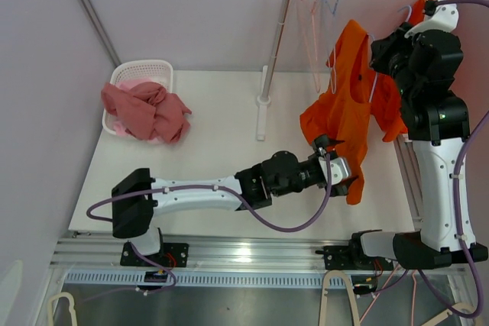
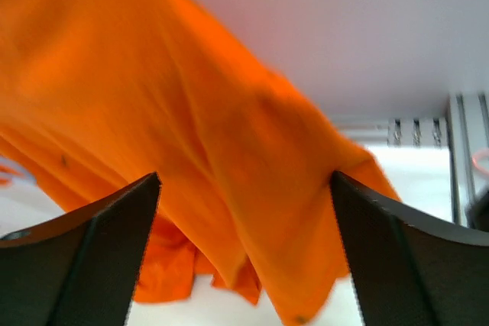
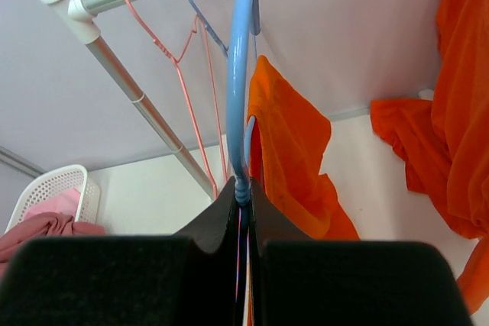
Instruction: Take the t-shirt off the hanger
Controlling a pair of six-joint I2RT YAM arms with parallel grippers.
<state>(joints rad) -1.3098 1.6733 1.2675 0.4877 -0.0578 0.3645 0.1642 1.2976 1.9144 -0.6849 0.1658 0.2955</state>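
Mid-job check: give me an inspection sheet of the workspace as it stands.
Surface: white table, rack standing on it.
Job's things: orange t-shirt hanging on blue hanger.
Clutter: white basket of pink clothes, far left; pink hanger on the rod.
Grippers: left gripper open at the t-shirt's lower edge; right gripper shut on the blue hanger's neck.
Cables: purple cable looping under the left arm.
Surroundings: grey walls; spare hangers below the near edge.

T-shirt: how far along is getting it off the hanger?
Done: the right gripper is shut on the blue hanger. In hand: the left gripper, open, faces the lower folds of the orange t-shirt, not yet gripping. Left: the shirt hangs on the hanger and must be pulled off.
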